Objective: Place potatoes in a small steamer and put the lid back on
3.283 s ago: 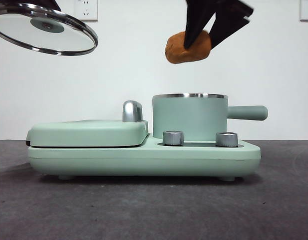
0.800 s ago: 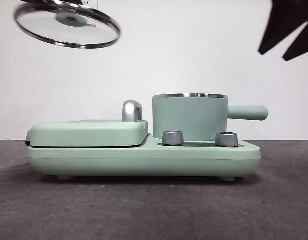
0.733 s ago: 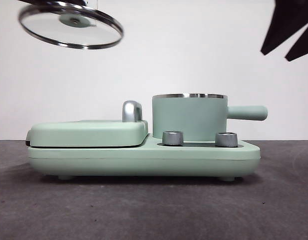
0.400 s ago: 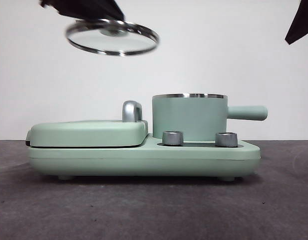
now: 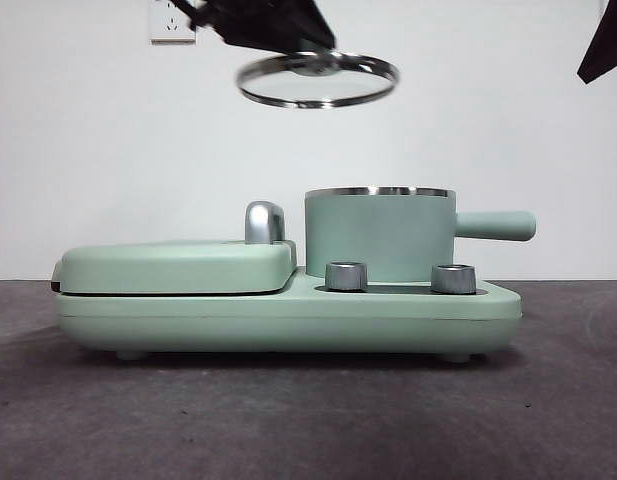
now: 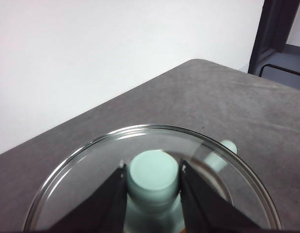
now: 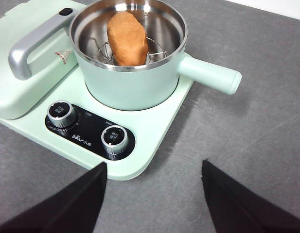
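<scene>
potato lying lengthwise in steamer, handle pointing right

A plain white wall is rising behind the dark grey felt-like surface, carrying a white power socket high above that surface. Beyond the surface's rounded far corner, a dark door frame is standing beside grey floor

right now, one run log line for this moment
potato in steamer | left gripper holding lid above it | right gripper open, clear
</scene>
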Robot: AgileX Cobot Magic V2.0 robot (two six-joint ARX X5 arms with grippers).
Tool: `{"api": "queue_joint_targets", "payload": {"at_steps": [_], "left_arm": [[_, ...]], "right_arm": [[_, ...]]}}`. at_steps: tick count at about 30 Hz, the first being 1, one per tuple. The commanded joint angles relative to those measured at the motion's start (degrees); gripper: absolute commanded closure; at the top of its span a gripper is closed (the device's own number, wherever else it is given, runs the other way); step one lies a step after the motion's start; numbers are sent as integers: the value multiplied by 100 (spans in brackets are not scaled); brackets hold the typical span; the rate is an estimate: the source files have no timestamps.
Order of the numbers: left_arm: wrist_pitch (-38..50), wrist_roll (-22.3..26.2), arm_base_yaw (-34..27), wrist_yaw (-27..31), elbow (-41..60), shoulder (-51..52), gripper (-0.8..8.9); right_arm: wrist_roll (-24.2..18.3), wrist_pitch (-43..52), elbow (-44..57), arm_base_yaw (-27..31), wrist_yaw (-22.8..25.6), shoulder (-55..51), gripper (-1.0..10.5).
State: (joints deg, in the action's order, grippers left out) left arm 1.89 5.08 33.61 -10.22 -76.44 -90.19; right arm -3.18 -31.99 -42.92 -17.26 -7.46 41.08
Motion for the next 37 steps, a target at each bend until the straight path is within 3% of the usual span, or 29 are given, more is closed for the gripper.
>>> {"api": "queue_joint_targets", "payload": {"at_steps": [1,5,12,37], "left_arm": [[348,-55,98,7,-417,-407,806],[623,-308,136,-17,-691,-831,807],[1143,-326,140,-37,-782,-1316,808],[1440,-271,179,-369,-785,-2142,808]], "right_arm": [[-72,20,-24,-28,17,37,638],[-76,20,-24,-28,26,37,638],[-133,20,-24,-28,48,37,638],[-201,17,-24,-28,313,39,638]]}}
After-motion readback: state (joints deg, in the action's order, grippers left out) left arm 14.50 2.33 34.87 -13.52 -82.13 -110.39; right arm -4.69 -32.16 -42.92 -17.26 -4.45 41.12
